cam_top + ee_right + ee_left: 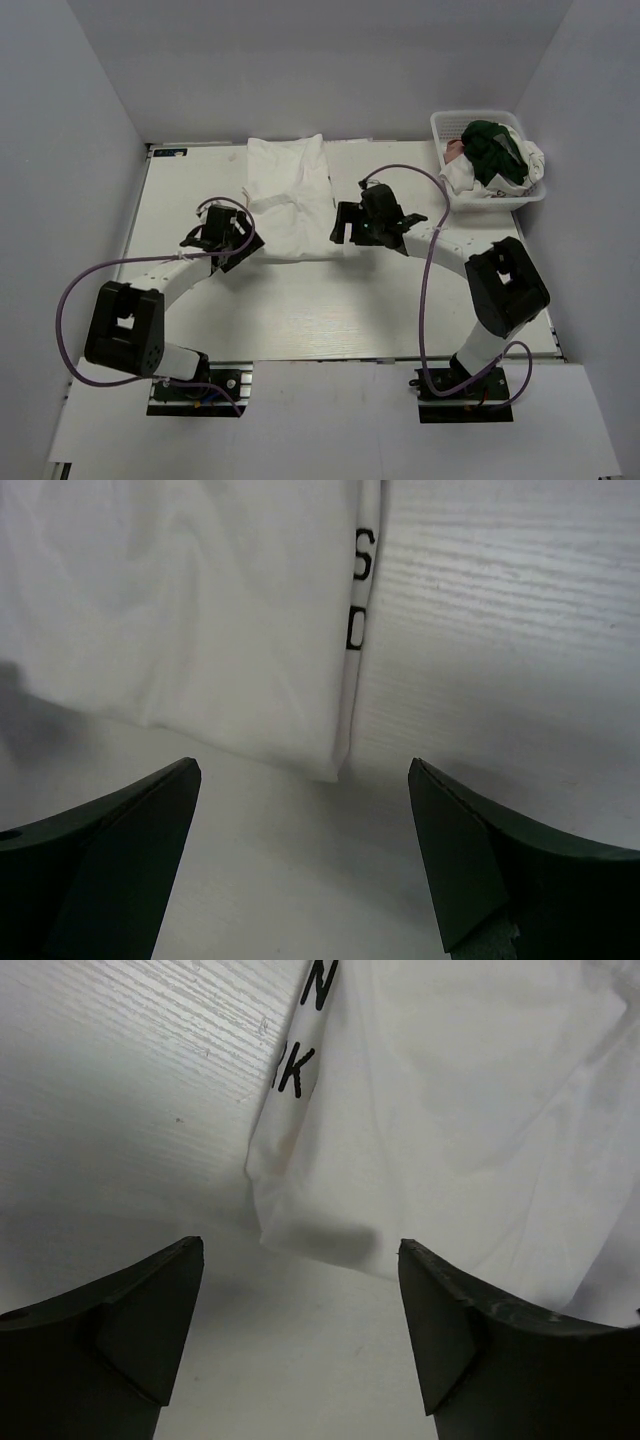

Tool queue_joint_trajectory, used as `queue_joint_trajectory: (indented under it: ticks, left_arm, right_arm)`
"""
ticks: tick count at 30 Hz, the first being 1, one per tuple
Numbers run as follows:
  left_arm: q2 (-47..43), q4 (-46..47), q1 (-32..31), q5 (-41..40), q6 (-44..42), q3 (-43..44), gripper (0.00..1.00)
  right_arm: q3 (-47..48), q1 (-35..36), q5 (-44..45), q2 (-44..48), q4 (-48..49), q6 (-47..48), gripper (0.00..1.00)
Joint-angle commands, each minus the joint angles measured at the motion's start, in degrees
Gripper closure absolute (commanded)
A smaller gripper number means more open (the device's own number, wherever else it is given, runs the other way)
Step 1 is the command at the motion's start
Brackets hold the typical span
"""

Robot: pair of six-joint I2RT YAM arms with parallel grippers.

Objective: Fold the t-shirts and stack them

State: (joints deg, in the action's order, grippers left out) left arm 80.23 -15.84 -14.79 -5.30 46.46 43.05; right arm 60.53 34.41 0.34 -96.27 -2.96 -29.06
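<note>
white t-shirt is lying folded into a long strip on the table, running from the middle of the far edge toward the centre. dark lettering peeks out along its folded sides. left gripper sits just off the shirt's near left corner and right gripper just off the near right one, both with jaws spread wide and nothing in them. at the far right corner the white lattice basket has a dark green shirt, a pink shirt and a white shirt heaped in it.
</note>
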Motion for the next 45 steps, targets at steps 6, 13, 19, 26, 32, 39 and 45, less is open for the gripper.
queue_joint_trajectory:
  ticks: [6,13,19,26,32,39,45]
  left_arm:
    - [5.6,7.5,0.9,1.9,-0.2,-1.6,0.44]
    - [6.0,9.3,0.9,2.6,0.3,-6.5,0.62]
    - [5.5,9.1,0.9,3.2,0.3,-6.6,0.87]
    - [-2.8,-1.0,0.2,3.3,-0.3,-5.4,1.0]
    - [-22.4,-16.1,-0.3,11.0,-1.5,-7.1,1.0]
    - [-31.9,-26.2,-0.3,18.0,-4.2,2.8,1.0]
    - [-30.2,-18.8,-0.3,15.8,-4.2,8.3,1.0]
  right_arm:
    - [-0.7,-0.8,-13.0,-4.3,1.6,-3.6,0.1]
    - [-0.4,-1.6,-14.8,-9.5,2.3,-6.0,0.15]
    - [0.7,-2.0,-16.2,-12.3,4.1,-6.4,0.63]
    - [-3.3,-1.9,-18.5,-6.9,3.8,-2.6,1.0]
    - [-14.5,0.2,-24.8,10.6,-3.7,-0.3,1.0]
    - [-11.0,1.3,-25.5,28.1,-16.0,1.2,1.0]
    - [-2.6,0.4,-21.1,27.5,-17.3,1.0,1.0]
